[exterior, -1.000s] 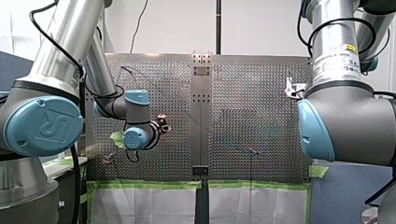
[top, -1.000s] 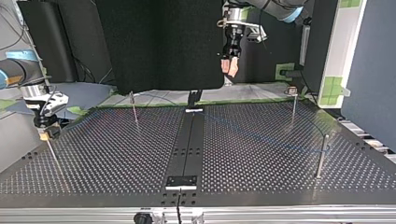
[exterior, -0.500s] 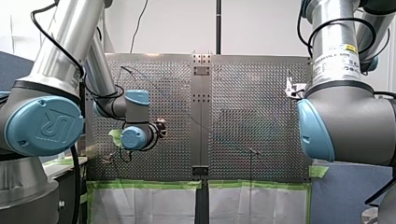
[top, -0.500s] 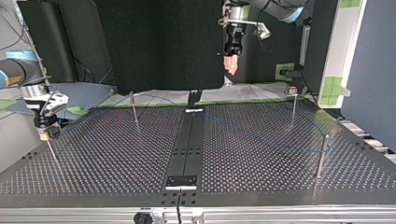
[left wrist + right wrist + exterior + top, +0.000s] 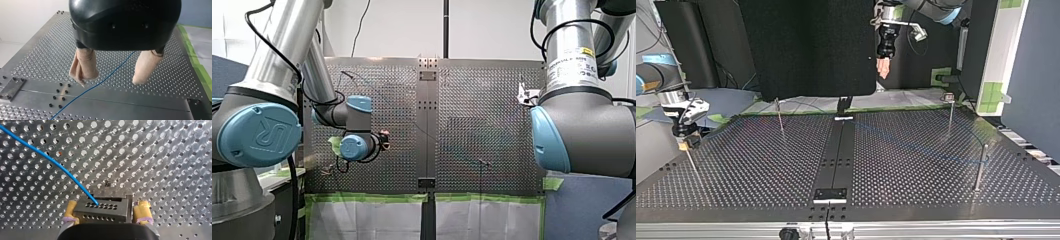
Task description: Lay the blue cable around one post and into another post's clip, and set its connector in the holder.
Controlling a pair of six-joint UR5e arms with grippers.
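In the left wrist view my left gripper [image 5: 111, 80] hangs open well above the perforated table, its beige pads [image 5: 83, 66] wide apart and holding nothing. The blue cable [image 5: 105, 80] runs along the table beneath the gap. The top view shows this gripper [image 5: 882, 69] high at the back. My right gripper [image 5: 107, 205] stands open, a yellow pad [image 5: 143, 210] on each side of the dark connector [image 5: 102, 208]. The cable [image 5: 50, 160] enters that connector. At the top view's left edge, the right gripper [image 5: 684, 141] sits at a thin post's top.
Thin metal posts stand on the table [image 5: 761, 165] in the top view: one at the back left [image 5: 780, 116], one at the back right [image 5: 950, 114], one nearer at the right [image 5: 980, 167]. A faint blue line [image 5: 916, 148] crosses the right half. A dark centre strip [image 5: 836, 155] divides the plate.
My left arm's wrist has turned and shifted a little toward the front view's left, and its gripper has risen slightly. The right arm has not moved.
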